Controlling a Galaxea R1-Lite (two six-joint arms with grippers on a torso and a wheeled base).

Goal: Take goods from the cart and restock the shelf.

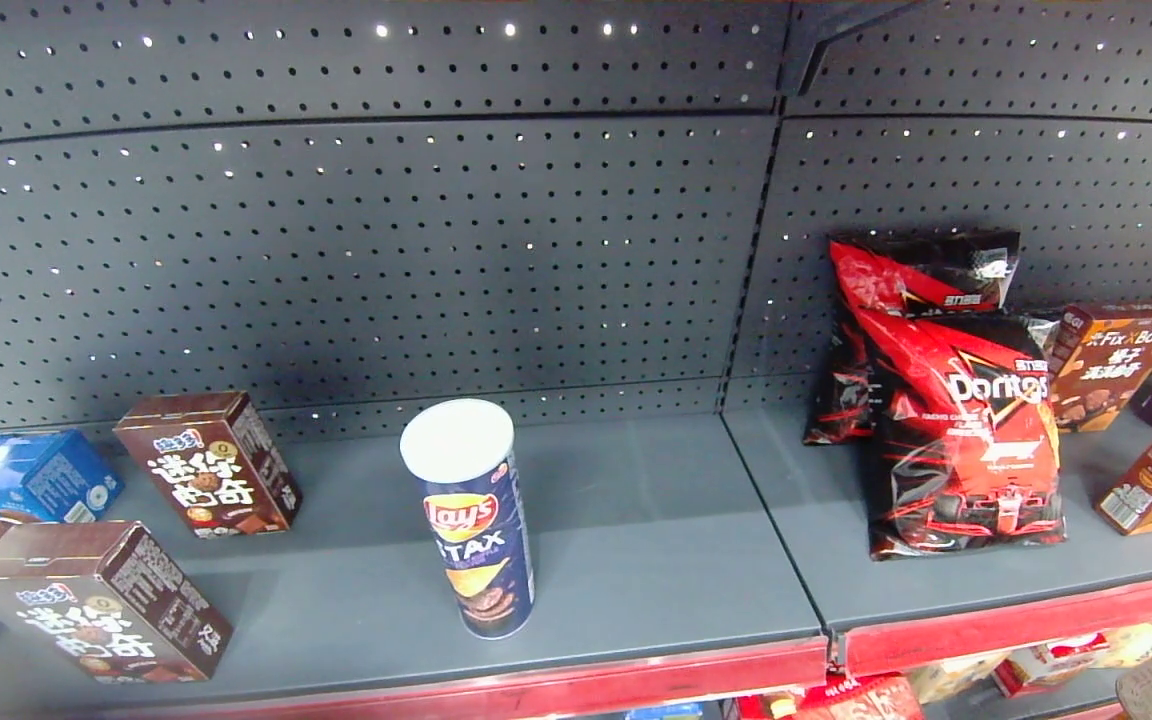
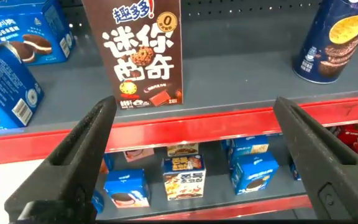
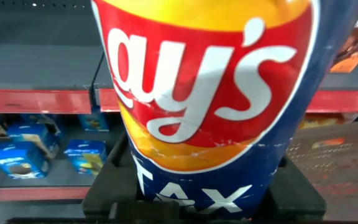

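"What's the right gripper [image 3: 201,190] got?"

"A tall crisp can [image 3: 210,93], label outward and base down. The jaws look clamped on its lower part. It's out in front of the shelf [image 1: 656,530], short of the red front lip [image 3: 42,99], so it isn't stocked yet."

"Why upright?"

"My guess is so it can go straight down on its base, like the twin can [image 1: 471,520] standing near the front edge, mid-board. There's bare board on either side of that one."

"And the left gripper [image 2: 194,106]?"

"Jaws wide apart with nothing between them. It sits just off the lip, facing a brown cookie box [image 2: 143,53]. I'd say it's out of the way on purpose."

"Anything to watch?"

"The red chip bags [image 1: 966,440] lean on the back panel off to the right, and the blue cookie boxes [image 1: 26,485] sit far left. The gap beside the twin can looks safest, though a tall can tips easily if it's nudged."
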